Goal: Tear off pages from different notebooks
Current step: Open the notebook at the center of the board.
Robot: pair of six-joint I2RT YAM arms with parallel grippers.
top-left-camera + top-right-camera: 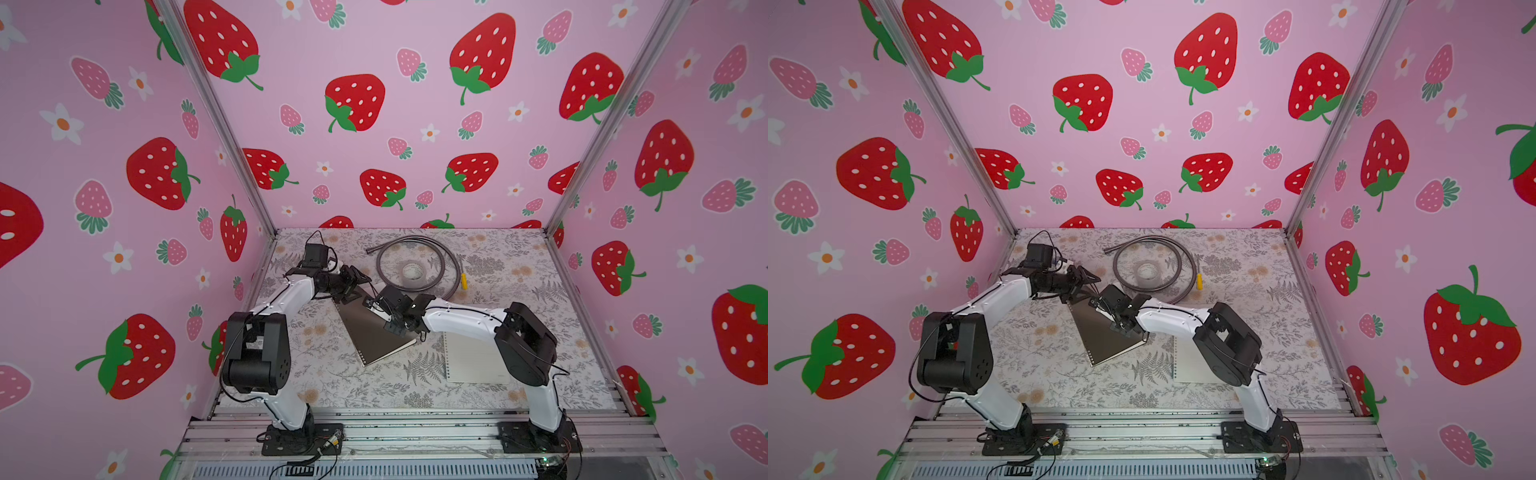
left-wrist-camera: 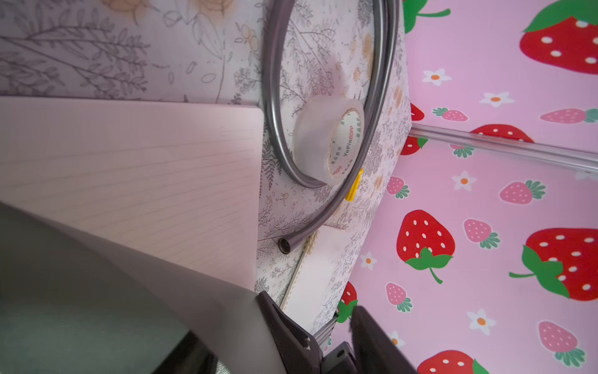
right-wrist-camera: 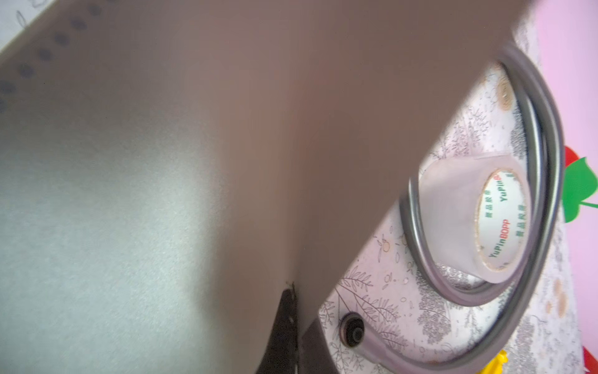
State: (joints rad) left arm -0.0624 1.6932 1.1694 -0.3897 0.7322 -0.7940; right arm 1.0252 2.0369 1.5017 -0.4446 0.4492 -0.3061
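You have two notebooks on the table (image 1: pixel 332 386). The dark notebook (image 1: pixel 376 336) lies mid-table on a slant, its long axis running near to far and leaning left at the far end, with the spiral edge on its left. The pale notebook (image 1: pixel 469 361) lies to its right, squarer to the table, partly under the right arm. Your right gripper (image 3: pixel 291 323) is clamped on the dark cover (image 3: pixel 291 129), raising it off a lined page (image 2: pixel 129 168). Your left gripper (image 2: pixel 326 336) has its jaws apart, just beside that cover. One roll of tape (image 1: pixel 412 272) sits inside one coiled tube (image 2: pixel 271 97).
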